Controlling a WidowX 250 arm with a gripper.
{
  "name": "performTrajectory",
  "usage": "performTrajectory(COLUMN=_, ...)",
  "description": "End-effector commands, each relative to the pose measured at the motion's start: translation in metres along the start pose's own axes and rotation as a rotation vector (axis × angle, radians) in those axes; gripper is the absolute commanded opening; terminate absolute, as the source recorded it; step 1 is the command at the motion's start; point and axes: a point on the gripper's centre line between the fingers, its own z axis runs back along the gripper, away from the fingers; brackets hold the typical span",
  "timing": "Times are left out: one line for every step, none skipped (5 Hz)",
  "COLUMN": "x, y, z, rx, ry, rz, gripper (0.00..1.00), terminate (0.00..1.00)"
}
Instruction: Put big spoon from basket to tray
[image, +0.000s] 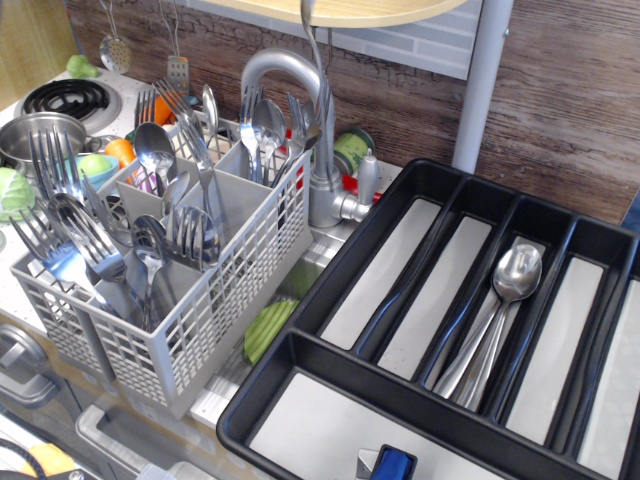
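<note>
- The basket (230, 300) sits at the left of the worktop, crowded with forks (60, 200) and a few spoons, handles down.
- Just above the faucet (285, 75), a slim shiny strip (312, 30) hangs from the top edge. I judge this to be the big spoon seen edge-on, clear of the basket and on its way right — but it is too thin to be sure.
- The fingers are out of view, so you cannot tell whether they are clenched on the spoon or how firmly.
- The risk here is that the hanging end is very close to the faucet arch. A low or swinging pass could knock it and twist the spoon in the grip, or drop it behind the basket.
- The tray (330, 365) lies at the right, with two spoons (510, 275) already in one long compartment.
- If you release too high, the spoon may bounce over a divider or land across the rim — lower it along the slot first.
</note>
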Motion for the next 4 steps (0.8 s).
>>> performTrajectory(x=-0.033, y=-0.013, z=0.014, rx=-0.19, ry=-0.013, rz=0.094, gripper=0.0, terminate=0.0)
performTrajectory(x=-0.047, y=-0.027, z=0.022, rx=-0.247, ry=0.035, rz=0.066, gripper=0.0, terminate=0.0)
performTrajectory(x=-0.066, y=-0.055, z=0.042, rx=-0.271, ry=0.064, rz=0.043, gripper=0.0, terminate=0.0)
performTrajectory(x=-0.076, y=-0.078, z=0.047, rx=-0.236, ry=0.071, rz=0.02, gripper=0.0, terminate=0.0)
